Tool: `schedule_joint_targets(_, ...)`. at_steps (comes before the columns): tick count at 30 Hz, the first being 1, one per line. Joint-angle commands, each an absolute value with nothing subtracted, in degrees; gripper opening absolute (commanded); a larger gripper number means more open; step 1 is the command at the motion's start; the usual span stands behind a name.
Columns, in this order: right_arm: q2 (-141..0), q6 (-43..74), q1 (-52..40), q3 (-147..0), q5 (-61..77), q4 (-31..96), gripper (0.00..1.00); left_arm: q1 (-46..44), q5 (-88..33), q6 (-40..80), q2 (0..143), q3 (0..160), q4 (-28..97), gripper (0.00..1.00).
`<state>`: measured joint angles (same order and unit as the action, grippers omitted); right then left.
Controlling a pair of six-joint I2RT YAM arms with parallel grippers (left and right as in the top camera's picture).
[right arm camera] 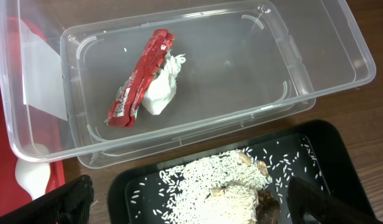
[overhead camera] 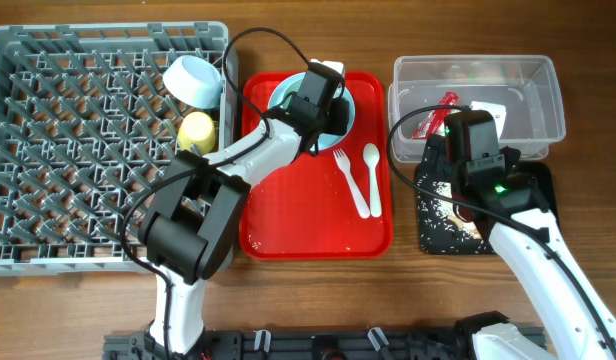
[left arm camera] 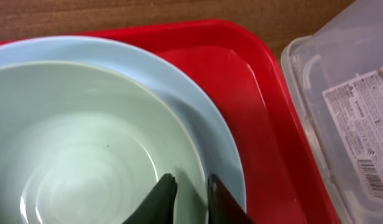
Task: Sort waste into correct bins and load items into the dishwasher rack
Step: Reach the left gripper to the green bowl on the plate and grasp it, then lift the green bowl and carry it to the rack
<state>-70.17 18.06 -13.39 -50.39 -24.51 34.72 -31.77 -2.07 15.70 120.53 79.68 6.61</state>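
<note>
Left gripper point(left arm camera: 190, 182) is nipped onto the rim of the pale blue-green bowl point(left arm camera: 86, 143) at 3 o'clock in the wrist view, one finger inside and one outside. The rim grip likely lets the bowl lift clear of the light blue plate point(left arm camera: 176, 93) under it. Both sit at 12 o'clock on the red tray point(overhead camera: 288, 220). White fork point(overhead camera: 342, 168) and spoon point(overhead camera: 371, 170) lie at the tray's 3 o'clock, untouched.

Dishwasher rack point(overhead camera: 48, 150) is at the tray's 9 o'clock. Small white bowl point(overhead camera: 193, 78) and yellow cup point(overhead camera: 196, 128) are in it, at its 2 o'clock side.

Right gripper point(right arm camera: 190, 186) is spread wide and empty over the black tray point(right arm camera: 341, 155) of rice scraps point(right arm camera: 210, 180). Clear tub point(right arm camera: 328, 56) at the black tray's 12 o'clock holds the red wrapper point(right arm camera: 140, 78) and crumpled paper point(right arm camera: 161, 93). Waste looks sorted; dishes remain.
</note>
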Motion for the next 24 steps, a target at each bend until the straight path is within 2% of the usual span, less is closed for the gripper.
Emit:
schedule_joint_targets(1,-70.19,18.04,-13.3,-50.92,-25.45,34.63,1.0,-31.99,-0.56,15.16,121.3,80.68,8.82,0.12)
schedule_joint_targets(3,-70.19,18.04,-13.3,-50.92,-25.45,34.61,1.0,-31.99,0.71,15.18,121.3,80.68,10.13,0.04)
schedule_joint_targets(8,-70.19,18.04,-13.3,-50.92,-25.45,34.63,1.0,-31.99,0.73,15.18,119.57,80.71,9.72,0.04)
schedule_joint_targets(12,-70.19,18.06,-13.3,-50.92,-25.45,34.61,1.0,-31.64,-1.91,18.06,111.7,80.71,13.41,0.04)
schedule_joint_targets(16,-70.19,18.02,-13.3,-50.92,-25.45,34.63,1.0,-27.77,-13.96,18.92,98.91,80.71,24.56,0.04)
schedule_joint_targets(19,-70.19,18.04,-13.3,-50.92,-25.45,34.63,1.0,-21.45,-23.7,18.76,89.17,80.71,38.72,0.04)
schedule_joint_targets(24,-70.19,18.06,-13.3,-50.92,-25.45,34.63,1.0,-1.3,-36.77,5.43,77.28,80.71,64.51,0.04)
